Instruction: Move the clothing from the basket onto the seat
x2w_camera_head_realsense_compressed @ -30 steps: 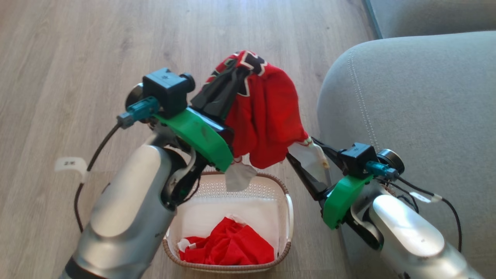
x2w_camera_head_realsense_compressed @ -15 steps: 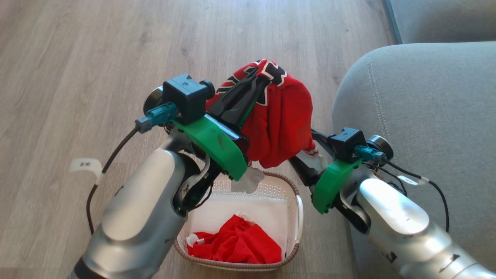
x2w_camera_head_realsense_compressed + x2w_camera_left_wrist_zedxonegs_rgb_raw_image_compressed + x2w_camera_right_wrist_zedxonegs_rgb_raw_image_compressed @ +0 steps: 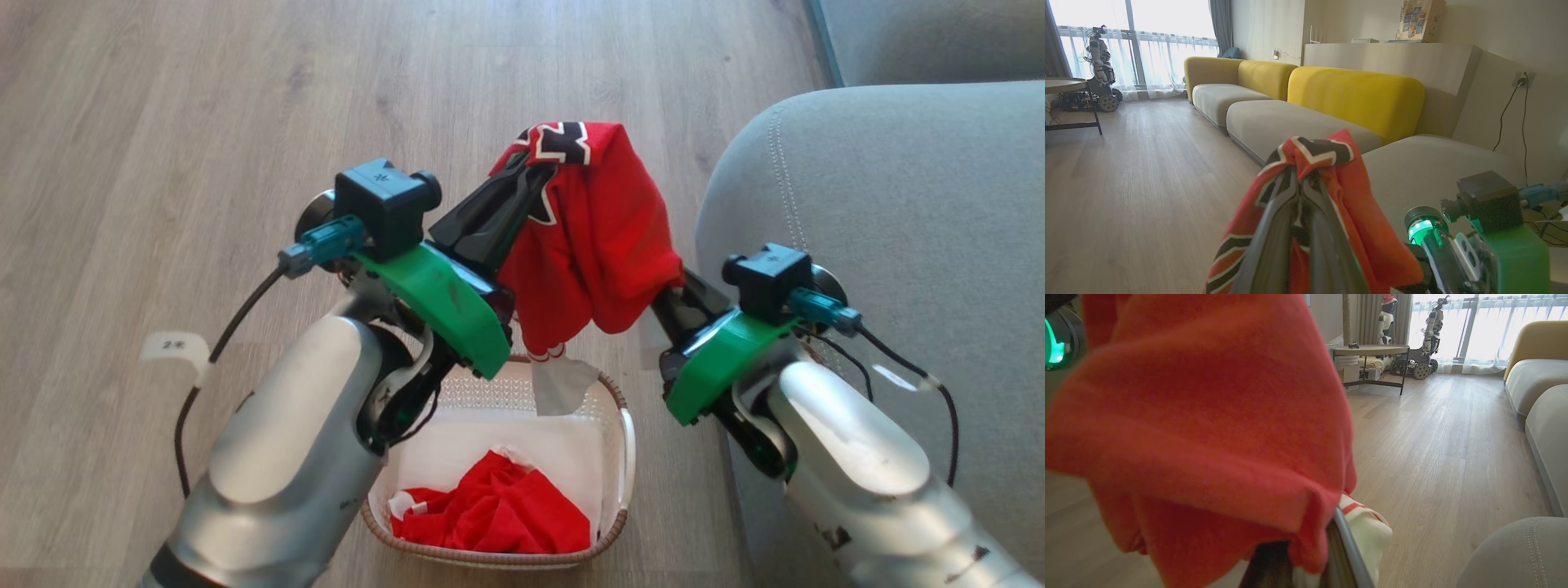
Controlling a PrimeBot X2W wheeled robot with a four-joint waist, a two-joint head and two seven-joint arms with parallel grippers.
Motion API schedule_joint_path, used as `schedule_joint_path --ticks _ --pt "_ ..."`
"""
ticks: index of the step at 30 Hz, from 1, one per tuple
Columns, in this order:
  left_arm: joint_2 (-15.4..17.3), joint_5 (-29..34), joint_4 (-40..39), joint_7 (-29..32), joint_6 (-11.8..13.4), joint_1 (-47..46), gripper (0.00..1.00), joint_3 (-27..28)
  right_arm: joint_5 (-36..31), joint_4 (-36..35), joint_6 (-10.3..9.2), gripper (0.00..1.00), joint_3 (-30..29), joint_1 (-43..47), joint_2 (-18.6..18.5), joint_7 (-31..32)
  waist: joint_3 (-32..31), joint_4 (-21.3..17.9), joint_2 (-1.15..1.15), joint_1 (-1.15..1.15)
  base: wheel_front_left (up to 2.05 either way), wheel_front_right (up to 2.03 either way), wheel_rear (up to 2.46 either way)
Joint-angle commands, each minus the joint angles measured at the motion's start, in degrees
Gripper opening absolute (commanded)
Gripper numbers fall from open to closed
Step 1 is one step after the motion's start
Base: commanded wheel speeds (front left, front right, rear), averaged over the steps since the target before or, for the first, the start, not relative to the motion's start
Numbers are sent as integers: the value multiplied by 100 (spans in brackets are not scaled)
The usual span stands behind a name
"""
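Left gripper [image 3: 531, 173] jaws pinched on jersey [image 3: 600, 245], above basket [image 3: 625, 457]. Right gripper [image 3: 682, 298] tips buried under cloth; jaws unreadable, possibly gripping hem.

Pale wood-plank floor [image 3: 163, 122] covers the head view's left. At the right wrist view's upper middle, a round table [image 3: 1372, 350] stands near a wheeled robot [image 3: 1427, 347] by a window [image 3: 1494, 322].

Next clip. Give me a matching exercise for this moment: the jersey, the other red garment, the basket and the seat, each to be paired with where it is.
1. jersey
2. second red garment
3. basket
4. seat

A. standing on the wood floor
B. lying inside the basket
C. grey, to the robot's right of the basket
D. hanging in the air, clamped in the left gripper

Pairs: 1-D, 2-B, 3-A, 4-C
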Motion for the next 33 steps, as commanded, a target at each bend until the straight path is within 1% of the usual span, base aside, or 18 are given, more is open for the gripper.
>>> schedule_joint_path --ticks 1,4,5,6,7,8,12,19,27,33 --pt "145 -23 -162 -37 29 -264 0 256 -56 -221 41 0 -41 -25 36 -78 -1 -10 0 0 0 0 0" --pt "189 -26 -146 -53 46 -216 0 262 -90 -392 41 0 -290 125 40 -78 -5 -41 0 0 0 0 0" --pt "200 -26 -144 -58 51 -199 9 259 -97 -456 41 0 -368 178 39 -78 -8 -49 0 0 0 0 0" --pt "213 -23 -142 -59 58 -183 38 254 -93 -523 41 0 -445 234 40 -78 -11 -59 0 0 0 0 0" --pt "226 -14 -139 -60 67 -170 80 248 -94 -589 41 0 -513 286 32 -78 -16 -69 0 0 0 0 0" --pt "235 -5 -137 -61 78 -155 100 240 -99 -655 41 0 -573 330 16 -78 -19 -82 0 0 0 0 0" --pt "236 -21 -168 -34 94 -91 100 183 -94 -924 41 0 -843 437 -44 -78 -18 -164 0 0 0 0 0" --pt "297 -41 -208 -30 79 100 100 49 -34 -1373 41 0 -1584 607 14 -78 33 -390 0 0 0 0 0" --pt "400 32 -204 -125 94 258 100 -59 311 -2019 41 0 -2226 918 100 -78 90 -740 0 0 0 0 0" --pt "427 84 -239 -263 90 324 100 -147 252 -2451 41 0 -2712 1160 81 -79 201 -1044 0 0 0 0 0"
